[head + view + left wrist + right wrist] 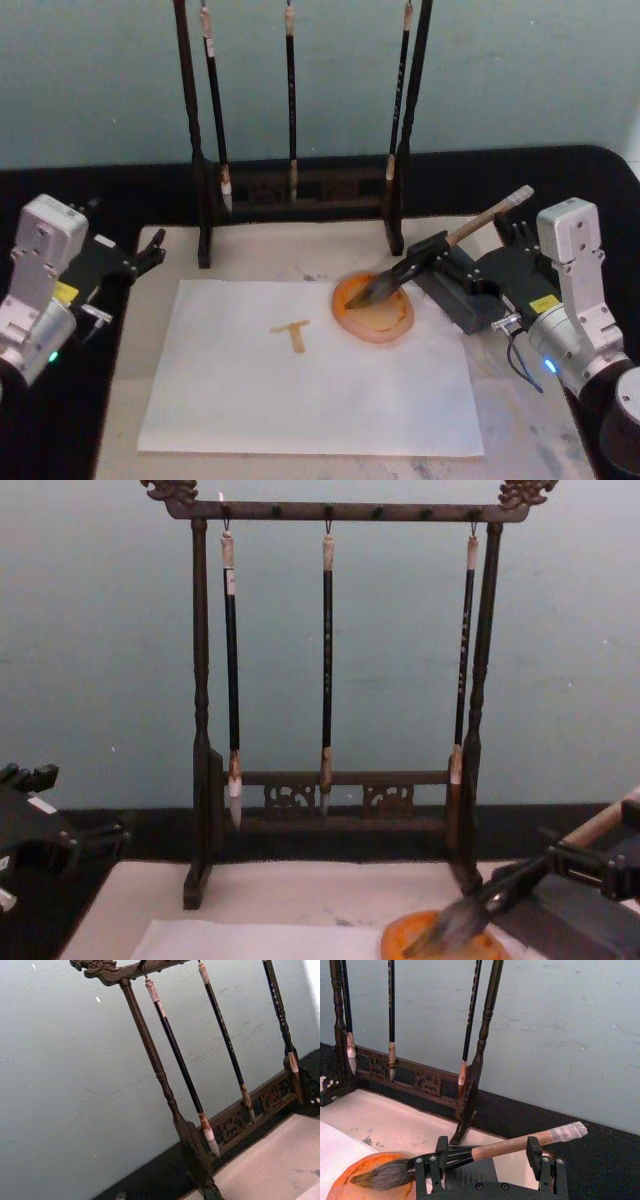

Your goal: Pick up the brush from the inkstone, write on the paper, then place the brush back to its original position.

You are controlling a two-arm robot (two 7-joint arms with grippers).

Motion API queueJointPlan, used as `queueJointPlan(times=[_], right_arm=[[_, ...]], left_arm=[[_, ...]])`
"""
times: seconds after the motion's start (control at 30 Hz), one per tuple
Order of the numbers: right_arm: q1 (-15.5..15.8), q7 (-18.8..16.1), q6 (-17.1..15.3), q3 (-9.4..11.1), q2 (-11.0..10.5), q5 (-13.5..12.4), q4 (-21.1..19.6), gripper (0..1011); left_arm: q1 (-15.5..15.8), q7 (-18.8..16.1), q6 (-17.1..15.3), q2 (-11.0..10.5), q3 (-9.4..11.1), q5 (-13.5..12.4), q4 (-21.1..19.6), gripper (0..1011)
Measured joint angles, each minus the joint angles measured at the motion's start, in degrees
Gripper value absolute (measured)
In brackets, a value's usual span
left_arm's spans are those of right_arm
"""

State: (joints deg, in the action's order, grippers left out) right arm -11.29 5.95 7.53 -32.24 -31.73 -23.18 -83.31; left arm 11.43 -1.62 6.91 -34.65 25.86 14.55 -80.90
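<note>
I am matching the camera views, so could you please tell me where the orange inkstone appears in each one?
Head view: the inkstone lies right of centre, on the paper's far right part.
Chest view: bottom edge, right of centre.
Right wrist view: bottom left corner.
Left wrist view: not in it.
Shared landmark: the brush rack.

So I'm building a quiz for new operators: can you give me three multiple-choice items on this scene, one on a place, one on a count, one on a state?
1. Where do the bristles of the thick tan-handled calligraphy brush lie?
A. on the round orange inkstone
B. on the white paper sheet
C. on the dark wooden brush rack

2. How many thin black-handled brushes hang from the rack?
A. two
B. three
C. five

3. The right gripper's fingers are:
A. open, either side of the brush handle
B. far from the brush
C. holding the paper

Answers: 1 A, the tuft lies on the orange dish. 2 B, three hang in the chest view. 3 A, gaps show beside the handle.
</note>
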Motion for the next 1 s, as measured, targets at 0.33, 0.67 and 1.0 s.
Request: queueJointPlan(times=[0.33, 0.67, 1.0], right_arm=[[0.0, 0.0, 0.0, 0.0, 0.0, 0.0, 0.0, 1000], [0.0, 0.0, 0.0, 0.0, 0.0, 0.0, 0.0, 1000], [0.0, 0.0, 0.01, 0.0, 0.0, 0.0, 0.0, 1000]], left_arm=[[0.0, 0.0, 0.0, 0.0, 0.0, 0.0, 0.0, 1010], [0.0, 0.0, 0.0, 0.0, 0.0, 0.0, -0.01, 1009], [0.0, 0.0, 0.0, 0.0, 0.0, 0.0, 0.0, 1010]])
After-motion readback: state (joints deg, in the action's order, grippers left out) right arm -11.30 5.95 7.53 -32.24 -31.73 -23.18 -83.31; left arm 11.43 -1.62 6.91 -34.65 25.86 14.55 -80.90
